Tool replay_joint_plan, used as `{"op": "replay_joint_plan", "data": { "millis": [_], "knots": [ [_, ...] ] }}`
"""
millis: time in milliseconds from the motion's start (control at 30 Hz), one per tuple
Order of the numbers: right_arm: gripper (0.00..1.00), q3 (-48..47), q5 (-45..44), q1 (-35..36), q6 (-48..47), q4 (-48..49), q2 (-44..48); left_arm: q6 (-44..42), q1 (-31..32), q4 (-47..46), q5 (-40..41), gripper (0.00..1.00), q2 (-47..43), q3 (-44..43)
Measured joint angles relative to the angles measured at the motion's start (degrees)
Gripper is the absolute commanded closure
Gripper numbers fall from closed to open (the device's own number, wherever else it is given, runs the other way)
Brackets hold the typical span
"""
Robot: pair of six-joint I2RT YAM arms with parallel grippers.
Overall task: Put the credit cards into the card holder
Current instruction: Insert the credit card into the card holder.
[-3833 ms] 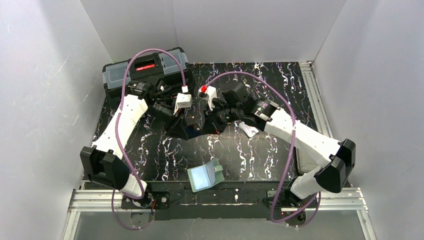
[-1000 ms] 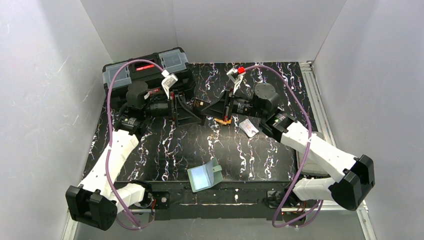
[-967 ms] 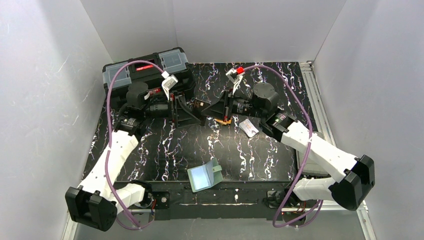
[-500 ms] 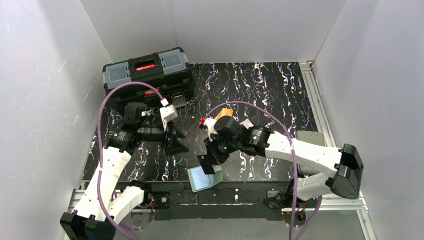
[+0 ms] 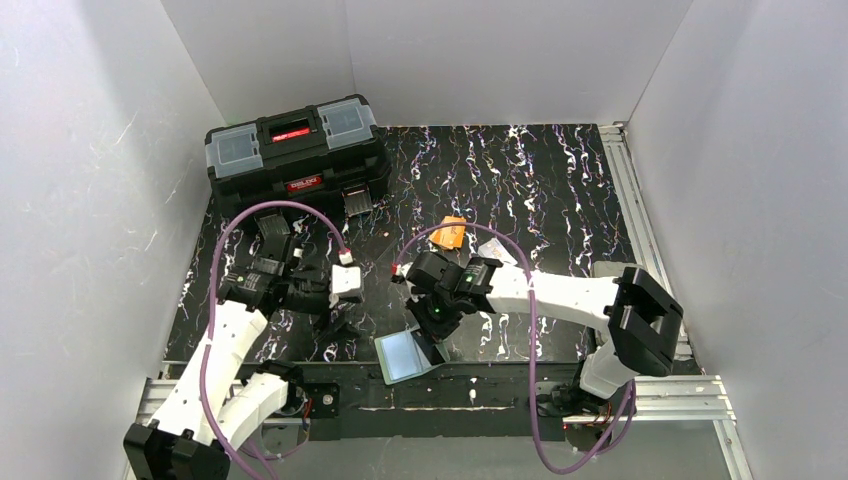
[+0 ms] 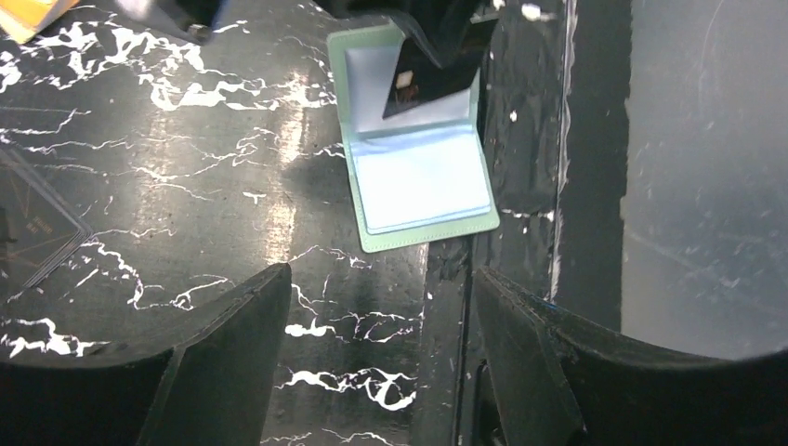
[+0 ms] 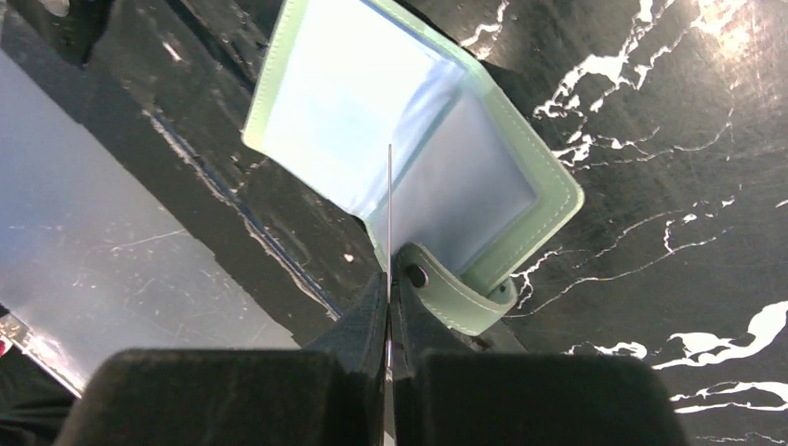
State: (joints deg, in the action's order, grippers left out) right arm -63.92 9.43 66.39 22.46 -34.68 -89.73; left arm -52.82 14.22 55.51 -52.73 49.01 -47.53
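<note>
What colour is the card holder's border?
Mint green; the card holder shows best in the right wrist view.

Lab test cell, white walls (image 5: 90,150), aluminium rails (image 5: 640,215)

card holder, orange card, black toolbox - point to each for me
card holder (image 6: 423,186), left wrist view, lower inside panel
orange card (image 5: 449,232), top view, its middle
black toolbox (image 5: 292,150), top view, lid

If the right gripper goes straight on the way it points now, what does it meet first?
Probably the card holder, near the fold of its open inside. How far ahead it lies is unclear.
</note>
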Motion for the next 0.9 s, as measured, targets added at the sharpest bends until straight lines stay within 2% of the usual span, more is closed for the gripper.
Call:
{"op": "replay_joint_plan", "data": {
  "millis": [233,400,567,900],
  "knots": [
    [0.99,3.9,-1.4,-1.8,0.7,0.9,0.0,-13.2,6.5,0.1,4.1,0.30,0.1,6.3],
    [0.99,5.9,-0.4,-4.6,1.6,2.3,0.0,-17.1,14.6,-4.4,7.7,0.31,0.2,11.2],
    [0.99,6.0,1.2,-5.7,1.5,3.7,0.0,-19.7,21.4,-9.3,10.4,0.33,1.6,12.4],
    [0.99,7.6,8.5,-9.2,1.8,9.9,1.5,-25.7,29.5,-13.4,14.9,0.41,0.7,17.7]
  ]
}}
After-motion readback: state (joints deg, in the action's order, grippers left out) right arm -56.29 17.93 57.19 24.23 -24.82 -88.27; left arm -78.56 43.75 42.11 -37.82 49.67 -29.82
